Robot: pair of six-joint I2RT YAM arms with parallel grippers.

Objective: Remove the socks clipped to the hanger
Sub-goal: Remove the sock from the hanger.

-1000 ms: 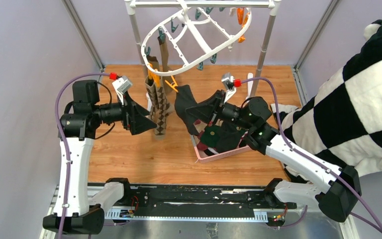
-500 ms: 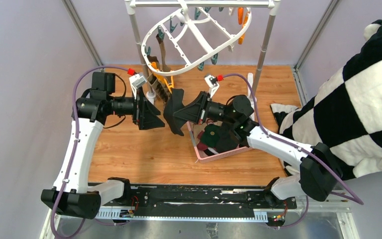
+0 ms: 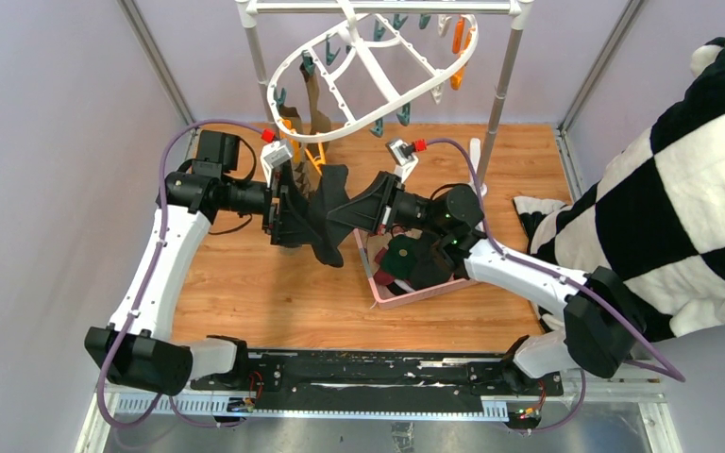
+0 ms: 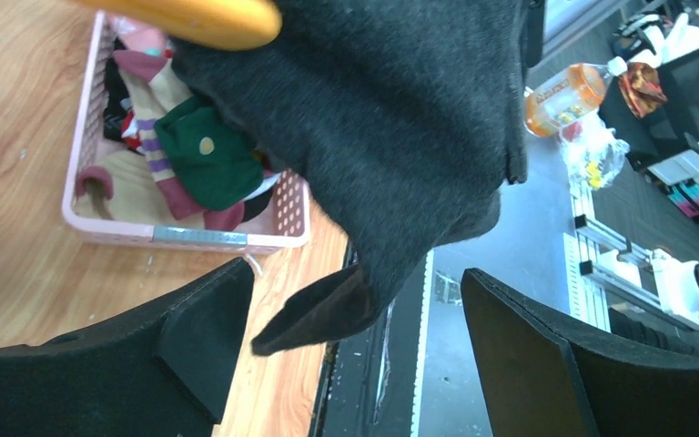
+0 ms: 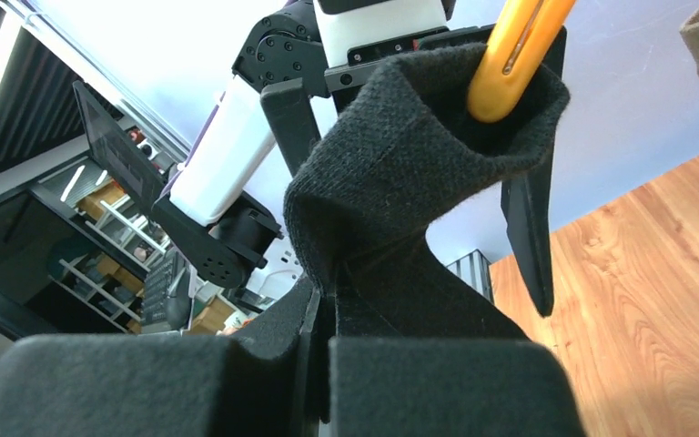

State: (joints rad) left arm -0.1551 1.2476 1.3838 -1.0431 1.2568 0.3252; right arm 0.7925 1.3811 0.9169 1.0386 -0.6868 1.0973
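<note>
The white oval hanger [image 3: 368, 75] hangs tilted from the rack. A black sock [image 3: 326, 212] hangs from one of its orange clips [image 3: 316, 156]. My right gripper [image 3: 345, 212] is shut on this sock, and in the right wrist view the sock [image 5: 400, 182] rises from the gripper [image 5: 323, 337] to the orange clip [image 5: 510, 64]. My left gripper [image 3: 295, 212] is open with its jaws either side of the sock. In the left wrist view the sock [image 4: 400, 118] hangs between the gripper's [image 4: 355, 346] fingers without touching them. A brown sock [image 3: 318, 104] stays clipped higher up.
A pink slotted basket [image 3: 389, 300] with several loose socks stands right of the grippers; it also shows in the left wrist view [image 4: 191, 235]. The grey rack pole [image 3: 500, 85] stands behind. A black-and-white checked plush cloth [image 3: 680, 208] fills the right side.
My left arm has swung right and its open jaws now straddle the black sock. My right gripper carried the sock left. The brown sock is now partly hidden behind my left gripper.
</note>
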